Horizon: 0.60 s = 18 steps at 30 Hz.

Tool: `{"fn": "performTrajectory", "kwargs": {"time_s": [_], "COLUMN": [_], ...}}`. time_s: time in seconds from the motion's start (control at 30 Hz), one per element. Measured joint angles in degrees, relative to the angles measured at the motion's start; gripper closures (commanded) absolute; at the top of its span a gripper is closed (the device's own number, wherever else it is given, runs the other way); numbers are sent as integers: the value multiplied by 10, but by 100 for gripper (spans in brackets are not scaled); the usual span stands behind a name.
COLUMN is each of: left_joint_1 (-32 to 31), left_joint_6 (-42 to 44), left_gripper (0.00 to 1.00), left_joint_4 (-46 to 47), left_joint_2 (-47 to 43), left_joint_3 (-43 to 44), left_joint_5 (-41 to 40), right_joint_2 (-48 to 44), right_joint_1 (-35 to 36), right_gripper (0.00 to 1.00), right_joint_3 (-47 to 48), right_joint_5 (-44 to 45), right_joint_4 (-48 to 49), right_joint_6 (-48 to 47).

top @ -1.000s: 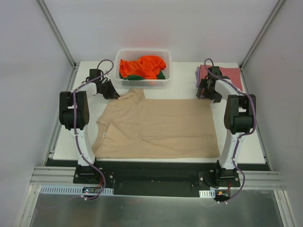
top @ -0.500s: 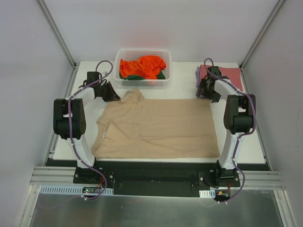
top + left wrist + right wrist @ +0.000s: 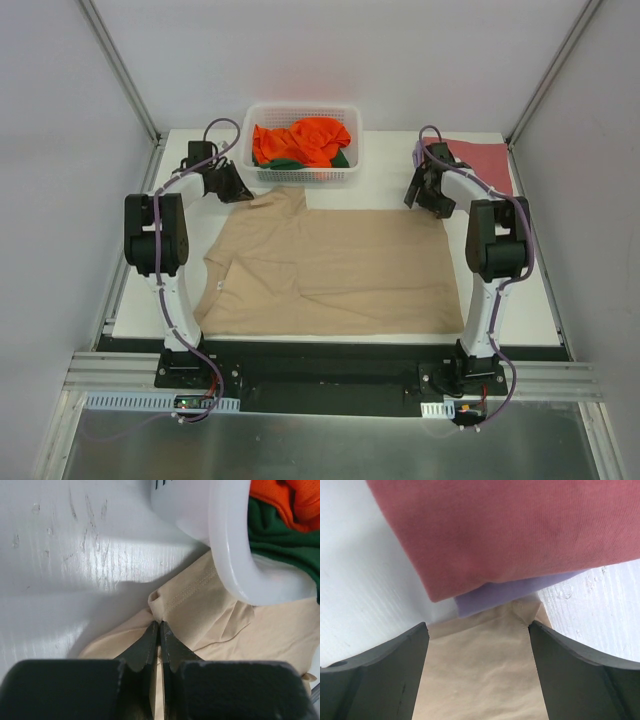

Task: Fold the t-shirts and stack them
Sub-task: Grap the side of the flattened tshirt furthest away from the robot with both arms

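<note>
On the table, the beige t-shirt is spread flat, its far left corner pinched by the closed left tool. Its far right corner is straddled by the open right tool, so spreading is judged underway; closing there is called for next.

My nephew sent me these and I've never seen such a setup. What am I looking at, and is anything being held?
Two small robot arms are bolted at the table's near edge. One picture looks down from above; the other two come from cameras on each wrist. A beige t-shirt lies spread out. Behind it a white basket holds an orange shirt and a dark green one. A folded pink shirt sits on a lavender one at the far right. The left gripper is shut, pinching the beige shirt's sleeve. The right gripper is open, holding nothing, above the beige shirt's far right corner.
</note>
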Motion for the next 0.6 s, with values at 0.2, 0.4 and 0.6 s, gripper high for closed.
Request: {"fn": "performTrajectory", "kwargs": {"time_s": [0.2, 0.4, 0.6], "left_joint_1": [0, 0, 0], "left_joint_6": [1, 2, 3], "left_gripper": [100, 100, 100], "left_joint_4": [1, 8, 11], "left_joint_2": [7, -22, -60], "left_joint_3": [7, -47, -86], "left_joint_5": [5, 4, 5], "right_joint_2": [10, 11, 15], "right_joint_1": [-1, 0, 0], "right_gripper": [23, 33, 66], "right_joint_3": [0, 0, 4], "right_joint_5": [14, 24, 29], "right_joint_4": [0, 0, -1], "right_joint_6": [7, 14, 14]}}
